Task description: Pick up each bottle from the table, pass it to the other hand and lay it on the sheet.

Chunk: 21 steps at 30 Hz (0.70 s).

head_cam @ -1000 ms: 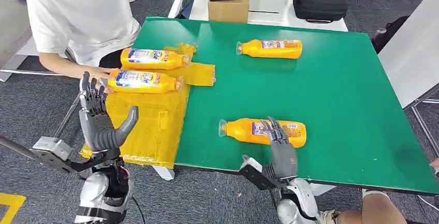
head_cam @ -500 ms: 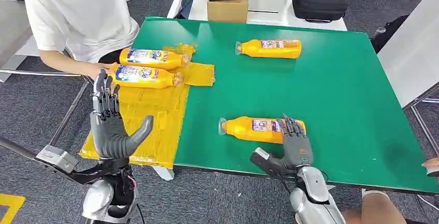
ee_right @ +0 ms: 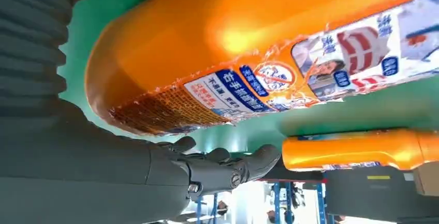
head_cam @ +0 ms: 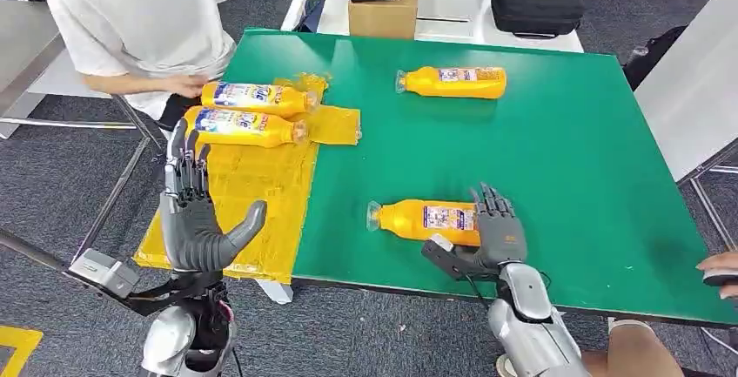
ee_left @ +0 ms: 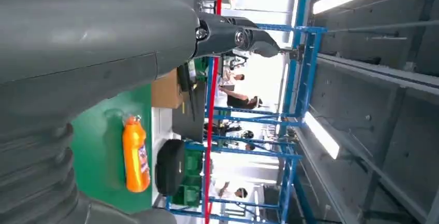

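The near bottle (head_cam: 426, 219) (lying on the green worktop (head_cam: 566, 159)) is close to the right hand (head_cam: 498, 231), fingers spread; the left hand (head_cam: 196, 216) is held wide.

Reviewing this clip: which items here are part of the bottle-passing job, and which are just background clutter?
Job items:
near bottle by the right hand
far bottle on the green table
two bottles lying on the yellow sheet
left hand, raised with fingers apart

Lying about:
cardboard box
black case
seated person
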Available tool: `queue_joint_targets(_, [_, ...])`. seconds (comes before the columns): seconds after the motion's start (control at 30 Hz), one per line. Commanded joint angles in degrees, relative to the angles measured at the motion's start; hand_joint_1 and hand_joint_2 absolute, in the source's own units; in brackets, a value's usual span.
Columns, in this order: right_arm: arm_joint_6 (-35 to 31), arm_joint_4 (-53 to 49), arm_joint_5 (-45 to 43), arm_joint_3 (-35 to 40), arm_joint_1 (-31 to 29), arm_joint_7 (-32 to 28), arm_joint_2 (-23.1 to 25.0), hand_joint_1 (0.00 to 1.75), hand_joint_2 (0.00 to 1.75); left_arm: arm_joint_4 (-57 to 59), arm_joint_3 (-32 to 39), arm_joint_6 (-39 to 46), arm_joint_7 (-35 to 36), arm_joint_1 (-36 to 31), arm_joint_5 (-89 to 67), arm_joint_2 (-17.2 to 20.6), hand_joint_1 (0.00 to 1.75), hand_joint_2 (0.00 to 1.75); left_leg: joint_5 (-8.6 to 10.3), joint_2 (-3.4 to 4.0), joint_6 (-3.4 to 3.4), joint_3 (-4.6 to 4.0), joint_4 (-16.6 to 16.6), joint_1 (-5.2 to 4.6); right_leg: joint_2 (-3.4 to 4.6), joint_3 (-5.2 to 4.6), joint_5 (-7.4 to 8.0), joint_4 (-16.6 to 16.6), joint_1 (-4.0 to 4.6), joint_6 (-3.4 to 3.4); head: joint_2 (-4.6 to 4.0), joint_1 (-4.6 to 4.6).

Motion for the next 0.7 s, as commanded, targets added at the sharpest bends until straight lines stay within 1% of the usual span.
queue_joint_targets(0.03, [0.84, 7.92, 1.66, 1.77, -3.53, 2.35, -0.27, 0.0, 1.75, 1.38, -0.86, 0.24, 0.73, -0.73, -0.84, 2.24, 0.0, 1.75, -0.09, 0.11, -0.08, 0.24, -0.05, 0.04, 0.04, 0.24, -0.06, -0.07, 0.06, -0.11, 0.0, -0.02])
queue_joint_targets(0.1, [3.38, 8.95, 1.38, 1.51, -4.17, 3.1, -0.35, 0.0, 1.75, 1.6, -0.95, -0.22, 1.43, -0.63, -0.87, 2.31, 0.0, 1.75, -0.04, 0.08, -0.05, 0.15, -0.05, 0.01, 0.03, 0.14, -0.02, -0.05, 0.02, -0.07, 0.0, 0.0])
queue_joint_targets(0.17, [9.3, 12.09, 1.13, 1.76, -6.54, 4.64, -0.54, 0.0, 1.75, 1.83, -1.12, -0.41, 2.04, -0.74, -1.79, 2.34, 0.0, 1.75, -0.05, 0.11, -0.07, 0.21, -0.05, 0.02, 0.04, 0.2, -0.03, -0.06, 0.03, -0.1, 0.0, -0.02])
queue_joint_targets(0.23, [13.08, 15.15, 0.18, 1.86, -8.95, 4.51, -0.88, 0.0, 1.75, 2.34, -1.96, -1.22, 2.95, -1.09, -2.78, 2.86, 0.0, 1.75, -0.06, 0.12, -0.07, 0.22, -0.03, 0.01, 0.05, 0.21, -0.04, -0.04, 0.03, -0.11, 0.0, 0.0])
queue_joint_targets(0.3, [15.5, 17.53, -1.13, 1.9, -10.95, 3.3, -1.45, 0.02, 1.75, 3.23, -2.77, -1.78, 3.31, -1.57, -3.65, 3.28, 0.0, 1.75, -0.02, 0.18, -0.04, 0.26, -0.05, 0.01, 0.05, 0.22, 0.0, -0.06, 0.02, -0.07, 0.0, -0.02])
queue_joint_targets(0.33, [17.24, 19.13, -1.28, 2.41, -12.29, 3.08, -1.82, 1.06, 1.75, 3.93, -3.5, -2.74, 3.93, -1.99, -3.93, 3.75, 0.0, 1.75, -0.03, 0.22, -0.06, 0.37, -0.04, 0.02, 0.04, 0.3, -0.01, -0.07, 0.03, -0.11, -0.02, -0.02])
queue_joint_targets(0.37, [19.67, 20.67, -2.07, 2.39, -13.62, 2.84, -2.19, 1.75, 1.75, 4.85, -4.31, -6.06, 5.91, -2.38, -1.82, 4.66, 0.0, 1.75, -0.01, 0.19, -0.05, 0.44, -0.05, 0.01, 0.0, 0.33, 0.0, -0.09, 0.02, -0.09, 0.0, -0.02])
queue_joint_targets(0.4, [23.73, 22.69, -2.5, 2.81, -15.3, 3.08, -2.77, 1.73, 1.75, 6.01, -5.0, -9.3, 7.33, -2.73, -0.75, 5.83, 0.0, 1.75, 0.01, 0.15, -0.03, 0.5, -0.06, -0.02, -0.01, 0.36, 0.0, -0.09, -0.01, -0.07, 0.0, 0.0])
queue_joint_targets(0.43, [26.93, 24.42, -1.5, 4.57, -17.3, 3.82, -3.46, 1.57, 1.75, 7.52, -4.57, -9.88, 6.87, -2.82, -1.37, 5.54, 0.0, 1.75, 0.04, 0.14, -0.06, 0.53, -0.07, 0.0, -0.04, 0.39, 0.03, -0.1, 0.02, -0.12, -0.02, 0.0])
queue_joint_targets(0.5, [29.08, 25.76, -1.83, 5.0, -18.7, 3.74, -4.11, 1.64, 1.75, 9.11, -4.73, -13.07, 7.64, -2.98, 0.35, 6.06, 0.0, 1.75, 0.08, 0.2, -0.07, 0.57, -0.08, -0.01, 0.02, 0.35, 0.08, -0.11, 0.01, -0.14, 0.0, -0.02])
queue_joint_targets(0.57, [30.47, 26.53, -2.0, 5.36, -19.48, 3.85, -4.55, 1.75, 1.75, 9.55, -4.63, -13.26, 6.83, -3.03, -0.88, 6.32, 0.0, 1.75, 0.07, 0.21, -0.05, 0.67, -0.1, 0.01, 0.03, 0.4, 0.13, -0.16, 0.04, -0.15, 0.0, -0.02])
queue_joint_targets(0.6, [32.97, 27.14, -2.27, 5.7, -20.11, 2.92, -5.21, 1.75, 1.75, 10.06, -4.86, -14.07, 6.77, -3.26, -1.11, 6.79, 0.0, 1.75, 0.03, 0.17, -0.03, 0.82, -0.04, -0.01, -0.01, 0.21, 0.06, -0.12, 0.02, -0.14, 0.0, 0.0])
queue_joint_targets(0.7, [34.09, 27.29, -2.92, 5.69, -20.36, 2.19, -5.73, 1.75, 1.75, 10.69, -5.12, -14.81, 6.62, -3.56, -1.74, 7.22, 0.0, 1.75, 0.11, -0.05, -0.01, 0.89, -0.13, 0.0, -0.13, 0.25, 0.06, -0.24, 0.04, -0.14, 0.0, 0.0])
